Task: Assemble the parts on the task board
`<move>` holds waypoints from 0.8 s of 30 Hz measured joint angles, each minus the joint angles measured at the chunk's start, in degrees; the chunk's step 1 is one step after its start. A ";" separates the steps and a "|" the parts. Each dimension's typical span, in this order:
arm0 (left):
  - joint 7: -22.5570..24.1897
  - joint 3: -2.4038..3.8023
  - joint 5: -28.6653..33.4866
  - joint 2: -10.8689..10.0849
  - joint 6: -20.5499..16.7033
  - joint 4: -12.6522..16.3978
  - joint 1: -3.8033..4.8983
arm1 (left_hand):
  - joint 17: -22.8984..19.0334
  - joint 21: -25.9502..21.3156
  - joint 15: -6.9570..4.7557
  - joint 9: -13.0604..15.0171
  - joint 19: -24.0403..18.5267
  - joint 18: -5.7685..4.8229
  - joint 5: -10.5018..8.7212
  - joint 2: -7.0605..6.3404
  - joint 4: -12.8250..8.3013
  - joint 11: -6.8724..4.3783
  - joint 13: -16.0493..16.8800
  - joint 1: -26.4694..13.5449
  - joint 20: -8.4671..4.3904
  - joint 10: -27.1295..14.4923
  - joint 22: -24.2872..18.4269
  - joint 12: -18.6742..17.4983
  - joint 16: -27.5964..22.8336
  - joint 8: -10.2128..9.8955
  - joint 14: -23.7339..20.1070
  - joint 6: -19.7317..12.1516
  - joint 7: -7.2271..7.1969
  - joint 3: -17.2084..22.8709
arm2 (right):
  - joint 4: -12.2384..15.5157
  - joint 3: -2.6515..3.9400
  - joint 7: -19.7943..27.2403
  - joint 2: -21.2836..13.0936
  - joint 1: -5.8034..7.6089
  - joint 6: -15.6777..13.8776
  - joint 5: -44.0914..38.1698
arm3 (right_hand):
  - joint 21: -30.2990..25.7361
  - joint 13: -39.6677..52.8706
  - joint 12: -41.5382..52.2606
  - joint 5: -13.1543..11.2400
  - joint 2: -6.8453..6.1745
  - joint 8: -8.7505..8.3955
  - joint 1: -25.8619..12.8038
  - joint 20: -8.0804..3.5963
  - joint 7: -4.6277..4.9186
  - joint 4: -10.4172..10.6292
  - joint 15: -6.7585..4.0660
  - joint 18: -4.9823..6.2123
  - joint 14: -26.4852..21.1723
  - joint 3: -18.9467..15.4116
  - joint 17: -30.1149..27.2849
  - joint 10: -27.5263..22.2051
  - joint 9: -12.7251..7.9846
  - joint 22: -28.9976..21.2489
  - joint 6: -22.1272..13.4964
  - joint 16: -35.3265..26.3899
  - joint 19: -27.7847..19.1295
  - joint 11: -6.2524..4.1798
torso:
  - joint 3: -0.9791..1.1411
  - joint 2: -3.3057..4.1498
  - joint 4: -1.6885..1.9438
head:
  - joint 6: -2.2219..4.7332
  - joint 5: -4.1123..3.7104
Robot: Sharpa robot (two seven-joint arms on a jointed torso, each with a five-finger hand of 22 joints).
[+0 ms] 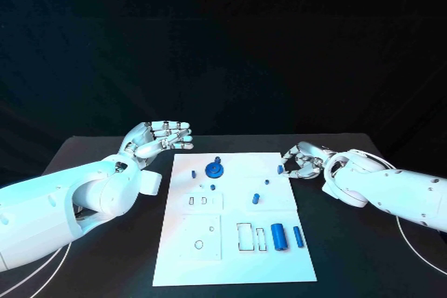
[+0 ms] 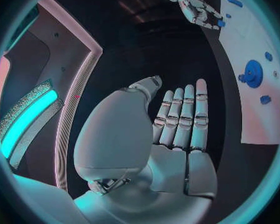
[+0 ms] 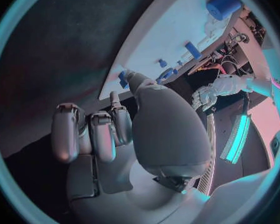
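**Right hand reaches for a small blue piece at the board's far right corner**

The flat white task board [image 1: 233,246] lies matte on the black table [image 1: 363,266], and blue parts dot it. A toothed blue gear [image 1: 215,170] stands near the far edge, left of centre. A smooth, thick blue cylinder [image 1: 278,233] lies in the near right area, with a slimmer blue pin [image 1: 298,236] just to its right. A short blue peg [image 1: 255,198] sits mid-board.

Over at the far right corner, the jointed silver right hand [image 1: 303,162] has its fingertips curled at a tiny blue piece [image 3: 122,79], though whether it has a grip is hard to make out.

The left hand [image 1: 160,138] hovers off the board's far left corner, fingers straight and side by side, thumb apart, holding nothing.
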 measured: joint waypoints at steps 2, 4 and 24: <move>0.00 0.00 0.00 -0.02 0.00 -0.01 0.00 | 0.00 0.00 0.00 0.00 0.00 0.00 0.00 0.00 0.00 0.00 0.00 0.00 0.00 0.00 0.03 0.00 0.00 0.00 0.00 0.00 0.00 0.00 | 0.03 0.00 -0.02 0.06 -0.03 -0.01 0.07 | 0.22 0.00 0.12 0.00 0.27 0.00 -0.27 0.09 -0.09 0.00 0.00 0.00 0.00 0.00 0.00 0.00 0.00 0.00 0.09 0.00 0.27 0.00 | -0.04 0.00 0.00 | -0.01 0.01; 0.00 0.00 0.00 -0.05 0.00 -0.04 0.00 | 0.01 0.06 0.00 0.00 0.00 0.00 0.00 0.00 -0.02 0.00 0.00 0.00 0.00 0.00 0.05 0.00 0.00 0.00 0.00 0.00 0.00 0.02 | 0.12 0.00 -0.04 0.14 -0.05 -0.02 0.17 | 0.28 0.00 0.44 0.00 0.27 0.33 -0.27 0.09 0.11 0.00 0.00 0.00 0.00 0.00 0.00 0.40 0.02 0.00 0.30 0.00 0.27 0.00 | -0.03 -0.01 -0.01 | -0.06 -0.04; -0.13 0.00 0.01 -0.08 0.01 -0.13 0.00 | 0.11 0.23 0.00 0.00 0.00 0.00 0.00 0.00 -0.24 0.00 0.00 0.00 0.00 0.00 0.08 0.00 0.00 0.00 0.00 0.00 0.00 0.24 | -0.03 -0.02 -0.12 1.24 -0.10 -0.21 0.86 | 1.57 -0.01 1.77 -0.02 2.16 1.11 -0.05 -0.12 -0.52 0.65 -0.22 0.00 0.22 2.00 -0.01 1.55 0.12 -0.01 2.55 0.22 0.89 -0.50 | -0.09 -0.10 0.01 | -0.14 -0.19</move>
